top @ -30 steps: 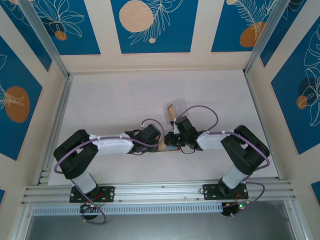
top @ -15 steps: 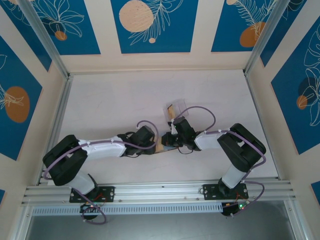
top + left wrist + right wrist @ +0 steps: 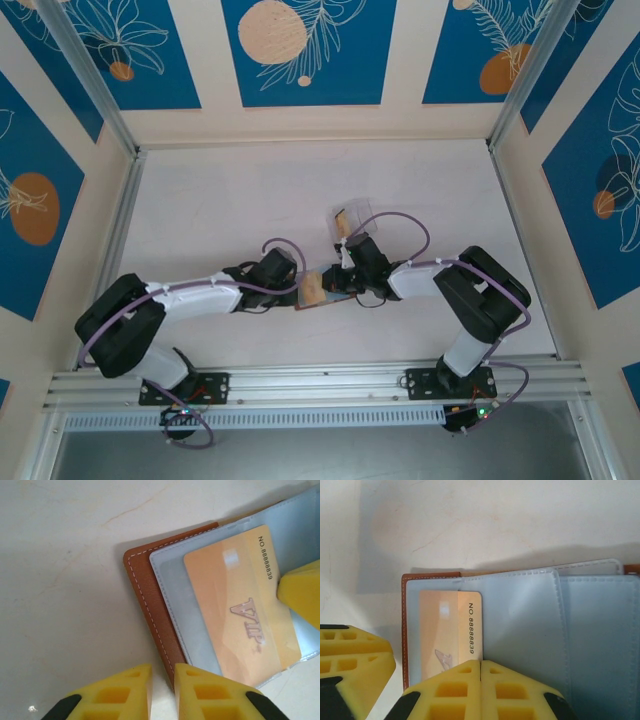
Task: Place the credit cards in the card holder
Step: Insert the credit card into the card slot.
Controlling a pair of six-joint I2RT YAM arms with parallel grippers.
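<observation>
Left gripper (image 3: 162, 675) is held narrowly apart on nothing, just off the brown edge of the open card holder (image 3: 145, 605); one credit card (image 3: 235, 605) is seen in its clear sleeve (image 3: 175, 585), seemingly part-seated. Right gripper (image 3: 480, 672) is closed tight at the card's end; holder should be pinned, card slid home flat.

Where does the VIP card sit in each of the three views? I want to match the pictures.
Top external: the VIP card is the tan patch just below centre.
Left wrist: right of centre, tilted, on the pale sleeve.
Right wrist: lower left, with its number along its right edge.
Shared landmark: the card holder, whose brown stitched edge runs beside the card.
</observation>
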